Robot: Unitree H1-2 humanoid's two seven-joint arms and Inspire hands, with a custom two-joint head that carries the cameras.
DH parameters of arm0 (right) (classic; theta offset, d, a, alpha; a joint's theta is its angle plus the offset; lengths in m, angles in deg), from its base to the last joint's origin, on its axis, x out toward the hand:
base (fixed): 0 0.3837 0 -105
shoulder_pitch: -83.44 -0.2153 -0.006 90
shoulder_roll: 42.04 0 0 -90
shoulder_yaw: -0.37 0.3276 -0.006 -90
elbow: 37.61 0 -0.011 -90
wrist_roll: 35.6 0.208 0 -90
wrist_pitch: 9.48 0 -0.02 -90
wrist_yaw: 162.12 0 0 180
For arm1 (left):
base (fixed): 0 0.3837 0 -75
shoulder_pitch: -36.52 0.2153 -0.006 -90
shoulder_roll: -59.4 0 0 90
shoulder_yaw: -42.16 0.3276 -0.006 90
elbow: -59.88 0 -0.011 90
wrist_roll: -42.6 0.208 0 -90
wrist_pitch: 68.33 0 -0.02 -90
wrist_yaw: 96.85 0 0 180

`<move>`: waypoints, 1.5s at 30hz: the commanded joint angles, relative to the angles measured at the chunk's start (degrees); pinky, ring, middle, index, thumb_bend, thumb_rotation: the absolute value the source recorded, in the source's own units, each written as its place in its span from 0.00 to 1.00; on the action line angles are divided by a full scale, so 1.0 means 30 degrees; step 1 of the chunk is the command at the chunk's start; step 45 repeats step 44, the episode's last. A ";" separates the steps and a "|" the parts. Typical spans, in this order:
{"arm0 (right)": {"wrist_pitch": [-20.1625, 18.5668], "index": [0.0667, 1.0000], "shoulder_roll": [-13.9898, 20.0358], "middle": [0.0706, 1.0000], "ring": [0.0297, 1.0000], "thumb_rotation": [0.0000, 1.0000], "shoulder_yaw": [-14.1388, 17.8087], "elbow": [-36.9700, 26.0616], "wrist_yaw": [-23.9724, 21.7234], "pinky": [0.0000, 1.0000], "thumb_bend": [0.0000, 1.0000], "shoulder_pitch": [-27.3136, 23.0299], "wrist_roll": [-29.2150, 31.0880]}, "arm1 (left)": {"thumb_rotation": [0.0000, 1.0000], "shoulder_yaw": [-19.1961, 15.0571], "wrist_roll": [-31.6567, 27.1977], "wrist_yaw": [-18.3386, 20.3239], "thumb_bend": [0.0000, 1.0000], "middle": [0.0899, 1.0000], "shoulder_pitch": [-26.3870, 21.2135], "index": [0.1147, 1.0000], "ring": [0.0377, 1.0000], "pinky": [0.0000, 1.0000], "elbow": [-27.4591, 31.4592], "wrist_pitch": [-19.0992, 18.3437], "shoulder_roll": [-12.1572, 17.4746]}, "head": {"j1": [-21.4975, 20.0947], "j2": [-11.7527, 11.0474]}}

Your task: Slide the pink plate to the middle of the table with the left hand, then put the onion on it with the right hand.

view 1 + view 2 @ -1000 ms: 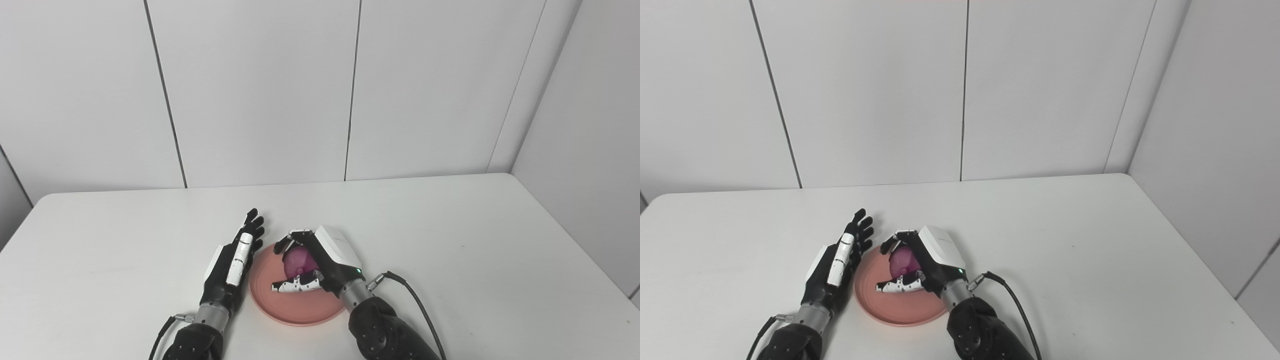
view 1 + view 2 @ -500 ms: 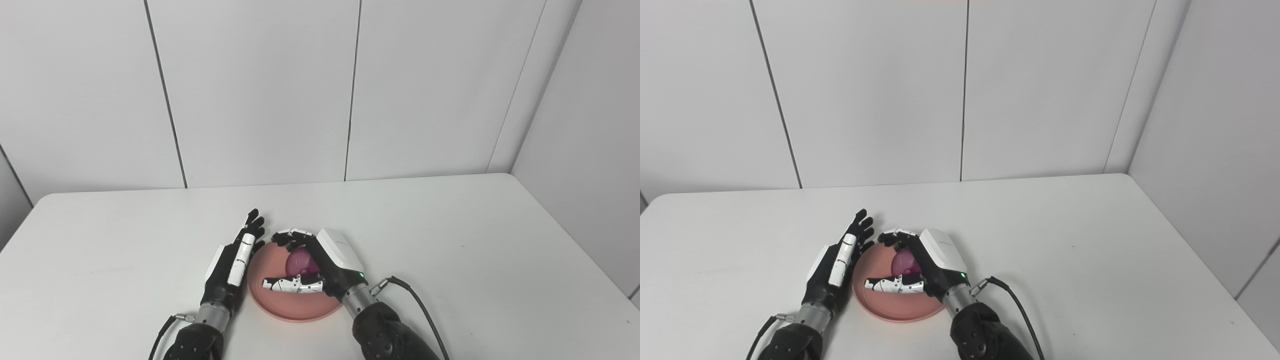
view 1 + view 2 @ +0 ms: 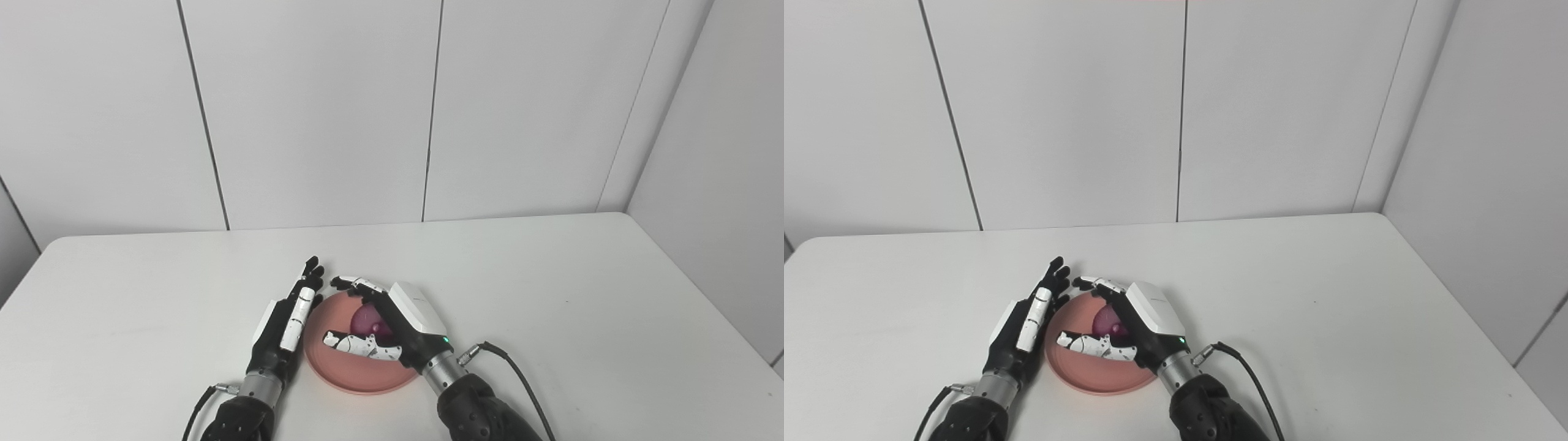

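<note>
The round, shallow pink plate (image 3: 355, 370) lies flat, its left rim just beside the left hand (image 3: 285, 324). The small, rounded purple-red onion (image 3: 365, 320) sits on it, within the spread fingers of the right hand (image 3: 392, 324).

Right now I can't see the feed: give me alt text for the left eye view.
The right hand, fingers spread, arches over a purple onion resting on the pink plate near the white table's front edge. The left hand stands on its edge, open, against the plate's left rim.

A white table (image 3: 551, 294) stands against grey wall panels (image 3: 318, 110).
</note>
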 commanded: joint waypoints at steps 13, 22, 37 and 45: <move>0.0508 0.93 0.0569 0.95 0.92 1.00 0.2274 -0.1546 -0.0039 0.86 0.66 -0.0036 0.1486 | 1.00 -0.0156 -0.0105 -0.0093 0.63 0.98 -0.0629 0.98 0.97 0.98 0.0706 0.0054 0.0016 | 0.0253 -0.0009; -0.0773 0.98 0.0602 1.00 0.97 1.00 0.3556 -0.2010 -0.0720 0.93 0.61 0.0412 0.2590 | 1.00 -0.0195 -0.0016 -0.0136 0.63 0.98 -0.0574 0.98 0.98 0.99 0.0581 0.0256 0.0222 | 0.0311 -0.0075; -0.2607 0.99 0.0196 1.00 0.99 1.00 0.4535 -0.1628 -0.0533 0.99 0.65 0.0689 0.2610 | 1.00 -0.0214 0.0053 -0.0234 0.63 0.98 -0.0559 0.98 0.99 1.00 0.0276 0.0523 0.0475 | 0.0440 -0.0092; -0.3098 1.00 -0.0029 1.00 1.00 1.00 0.4781 -0.1241 -0.0472 1.00 0.69 0.0608 0.2824 | 1.00 -0.0290 -0.0036 -0.0238 0.64 0.98 -0.0495 0.99 0.99 1.00 0.0301 0.0397 0.0634 | 0.0498 -0.0079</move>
